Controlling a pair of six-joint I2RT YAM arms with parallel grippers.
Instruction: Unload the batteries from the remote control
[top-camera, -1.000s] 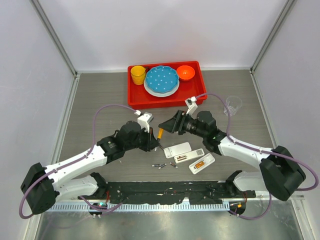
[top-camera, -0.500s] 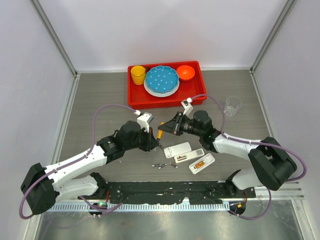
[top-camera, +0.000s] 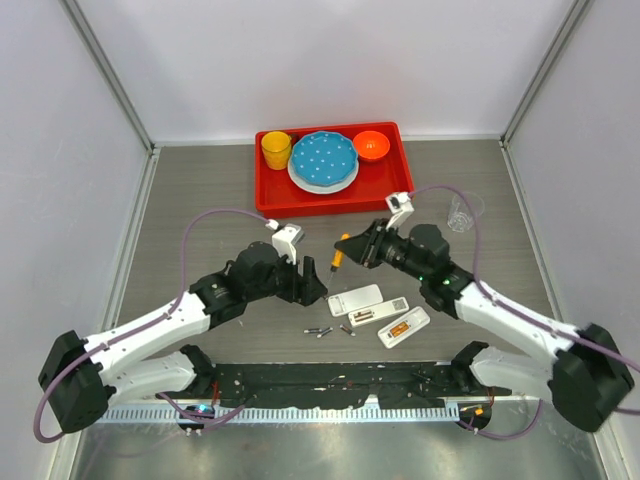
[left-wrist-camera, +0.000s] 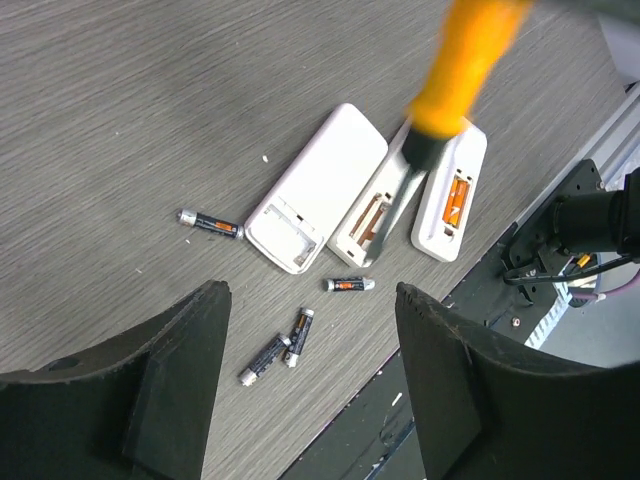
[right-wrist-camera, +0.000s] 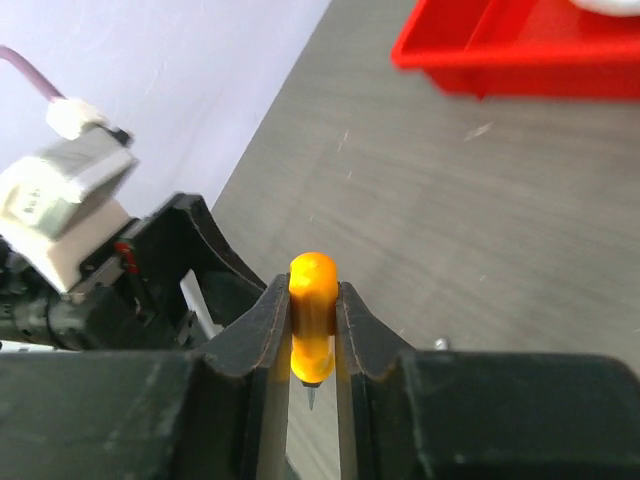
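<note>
The white remote control pieces (left-wrist-camera: 318, 185) lie side by side on the grey table, also seen from above (top-camera: 355, 299). One piece holds an orange-looking battery (left-wrist-camera: 455, 197). Several loose dark batteries (left-wrist-camera: 298, 335) lie beside the pieces, and three show in the top view (top-camera: 318, 331). My left gripper (left-wrist-camera: 312, 295) hovers open above them with nothing between its fingers, left of the pieces in the top view (top-camera: 312, 283). My right gripper (right-wrist-camera: 312, 290) is shut on the orange-handled screwdriver (right-wrist-camera: 312, 315), held above the table behind the pieces (top-camera: 340, 250).
A red tray (top-camera: 275, 200) at the back holds a yellow cup (top-camera: 276, 150), a blue plate (top-camera: 323, 160) and an orange bowl (top-camera: 371, 145). A clear plastic cup (top-camera: 465, 210) stands at the right. A black rail (top-camera: 330, 378) runs along the near edge.
The screwdriver passed from my left gripper to my right. The right gripper shut on its handle and carried it back and to the right. The left gripper opened.
</note>
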